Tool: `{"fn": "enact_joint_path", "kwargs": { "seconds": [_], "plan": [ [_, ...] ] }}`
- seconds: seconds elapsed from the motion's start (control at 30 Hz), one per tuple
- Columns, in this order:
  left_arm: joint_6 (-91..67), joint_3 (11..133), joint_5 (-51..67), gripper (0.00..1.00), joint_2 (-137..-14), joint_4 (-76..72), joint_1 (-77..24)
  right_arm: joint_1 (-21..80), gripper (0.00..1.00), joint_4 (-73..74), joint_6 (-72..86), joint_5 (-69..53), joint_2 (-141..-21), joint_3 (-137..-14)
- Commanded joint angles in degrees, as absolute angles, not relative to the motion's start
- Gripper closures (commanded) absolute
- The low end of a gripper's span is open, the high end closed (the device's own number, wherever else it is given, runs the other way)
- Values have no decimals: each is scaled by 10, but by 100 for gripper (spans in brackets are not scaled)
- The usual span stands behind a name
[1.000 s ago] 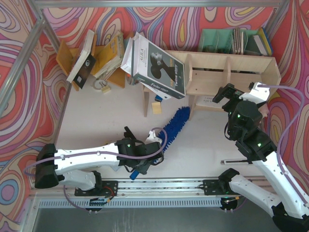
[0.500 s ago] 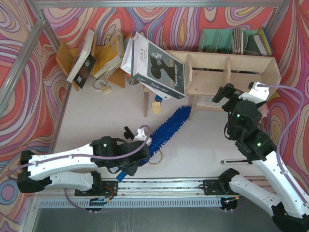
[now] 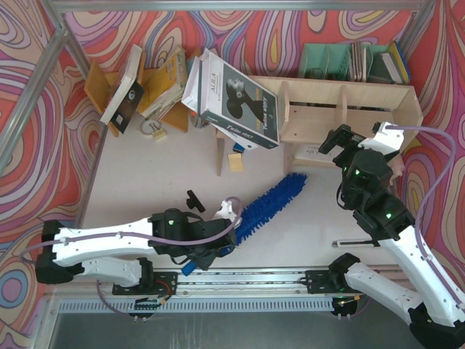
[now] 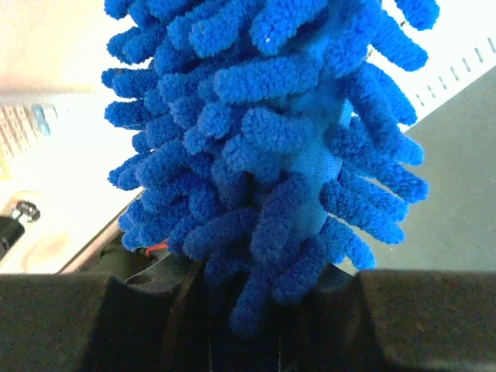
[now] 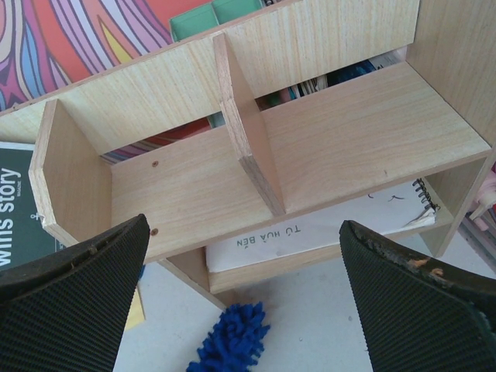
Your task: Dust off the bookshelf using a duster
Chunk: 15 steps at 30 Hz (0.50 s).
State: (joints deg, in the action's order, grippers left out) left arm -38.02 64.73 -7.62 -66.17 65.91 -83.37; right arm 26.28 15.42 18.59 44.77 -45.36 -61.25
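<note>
The left tool (image 3: 209,251), clenched on the duster (image 3: 270,206), should raise its tip onto the bookshelf (image 3: 349,109), avoiding the released right tool (image 3: 336,141).

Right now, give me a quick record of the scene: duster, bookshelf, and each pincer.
duster: blue microfibre, angled toward the shelf, tip short of it
bookshelf: pale plywood, upright dividers, papers on the lower shelf
left pincer: shut on the duster near its handle end
right pincer: open, empty, facing the bookshelf compartments
dusting: duster not yet touching the bookshelf
</note>
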Motion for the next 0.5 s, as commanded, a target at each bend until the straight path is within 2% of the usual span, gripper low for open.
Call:
{"fn": "enact_joint_path", "kwargs": {
  "seconds": [0.0,0.2,0.47],
  "plan": [
    [-340,680,-122,100,-707,554,-836,263,1,166,201,452,-452,-633],
    [-316,724,-135,100,-845,496,-835,264,1,169,202,451,-451,-638],
    [-306,760,-163,100,-923,472,-798,263,1,165,196,452,-452,-634]
  ]
}}
